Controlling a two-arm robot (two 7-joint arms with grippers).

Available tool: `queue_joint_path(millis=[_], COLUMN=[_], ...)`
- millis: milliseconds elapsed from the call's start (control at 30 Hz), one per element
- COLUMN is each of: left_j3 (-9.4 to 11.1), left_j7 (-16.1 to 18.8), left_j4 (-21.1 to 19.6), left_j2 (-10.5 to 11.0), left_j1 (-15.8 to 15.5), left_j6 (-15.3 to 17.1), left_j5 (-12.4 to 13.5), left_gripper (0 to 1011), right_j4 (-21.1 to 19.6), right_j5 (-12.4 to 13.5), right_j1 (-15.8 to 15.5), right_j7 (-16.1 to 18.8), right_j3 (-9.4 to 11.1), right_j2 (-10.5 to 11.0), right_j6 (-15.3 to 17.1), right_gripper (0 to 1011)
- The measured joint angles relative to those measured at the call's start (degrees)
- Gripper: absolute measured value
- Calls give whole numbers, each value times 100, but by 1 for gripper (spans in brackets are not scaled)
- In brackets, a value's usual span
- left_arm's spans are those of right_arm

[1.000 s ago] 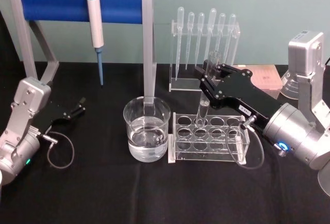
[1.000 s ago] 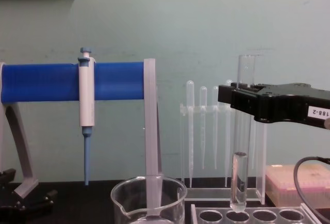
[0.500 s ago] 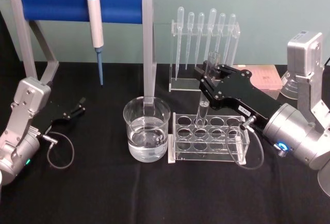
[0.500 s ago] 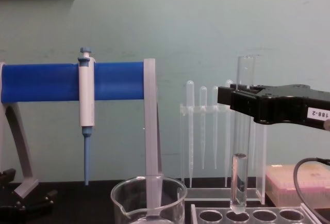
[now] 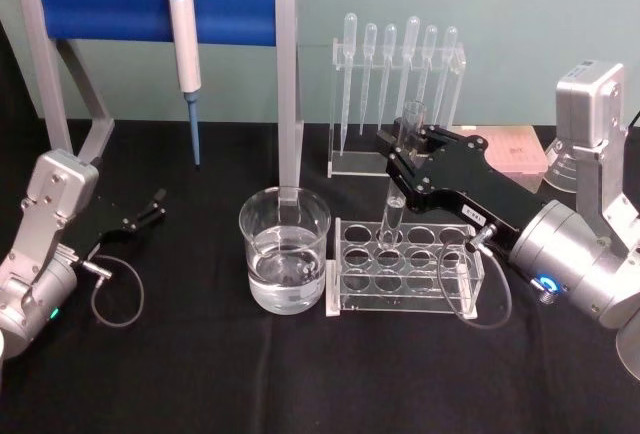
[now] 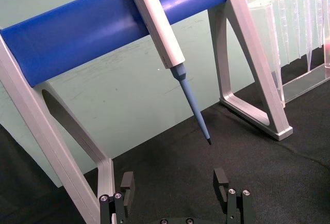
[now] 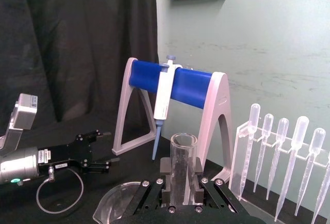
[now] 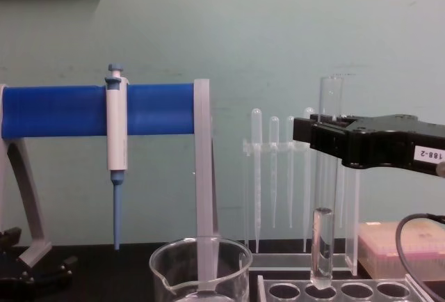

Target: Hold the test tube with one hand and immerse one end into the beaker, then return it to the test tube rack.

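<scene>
Glass test tube [image 8: 322, 246] is held upright, pinched by the fingers of the right gripper [image 5: 405, 142]. Its round bottom is seen a tiny bit lower than a moment ago, just over a back hole of the rack [image 5: 455, 264], beside the beaker [image 5: 255, 254]. The left gripper [image 5: 155, 204] is parked at the left, fingers spread.

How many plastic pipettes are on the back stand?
6. The pipettes hang bulbs-up in one row on the clear stand behind the test tube rack; none seems hidden.
</scene>
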Motion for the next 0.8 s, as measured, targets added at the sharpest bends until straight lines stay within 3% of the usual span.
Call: queue_joint_path(millis=[800], left_j3=[0], left_j7=[0], left_j4=[0], left_j2=[0], left_j1=[0], left_j6=[0], left_j5=[0], left_gripper=[1000], right_j4=[0], right_j5=[-1], right_j1=[0], right_j7=[2], right_j3=[0], right_j2=[0], right_j6=[0], right_gripper=[225])
